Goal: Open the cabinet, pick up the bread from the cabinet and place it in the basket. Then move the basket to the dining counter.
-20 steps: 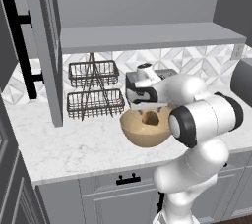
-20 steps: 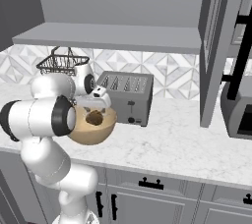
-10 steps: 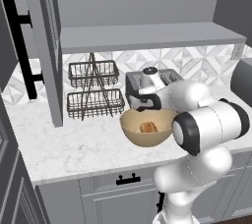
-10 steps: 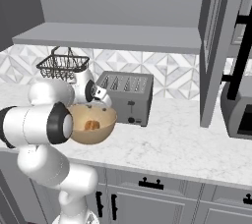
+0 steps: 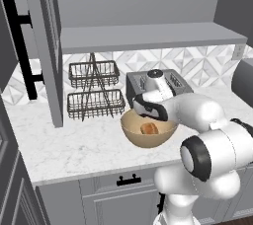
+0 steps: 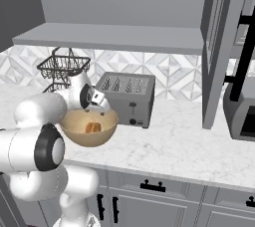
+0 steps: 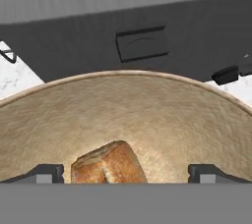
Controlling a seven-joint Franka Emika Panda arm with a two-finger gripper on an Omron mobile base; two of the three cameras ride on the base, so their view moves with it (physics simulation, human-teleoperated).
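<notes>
The tan basket (image 5: 133, 132) (image 6: 74, 136) (image 7: 162, 115) stands on the marble worktop in front of the toaster. Down in its bowl lies the small golden-brown bread (image 5: 149, 129) (image 6: 92, 127) (image 7: 106, 161). My gripper (image 5: 144, 116) (image 6: 97, 111) (image 7: 128, 173) hangs open just over the basket's inside. Its two fingertips stand wide on either side of the bread and touch nothing. The cabinet (image 5: 148, 36) (image 6: 109, 37) above is open, its door (image 5: 47, 46) (image 6: 219, 47) swung out and its grey shelf bare. The dining counter is out of view.
Right behind the basket sits a dark toaster (image 5: 170, 78) (image 6: 127, 96) (image 7: 147, 41). A black wire two-tier rack (image 5: 94, 88) (image 6: 62, 66) stands by the tiled wall. A dark microwave (image 6: 244, 111) is on the far right. Grey drawers (image 5: 126, 182) run below the worktop.
The hand has come down closer to the basket and the elbow has swung right. The bread has gone down from the fingertips to the basket's bottom, and the gripper stays open.
</notes>
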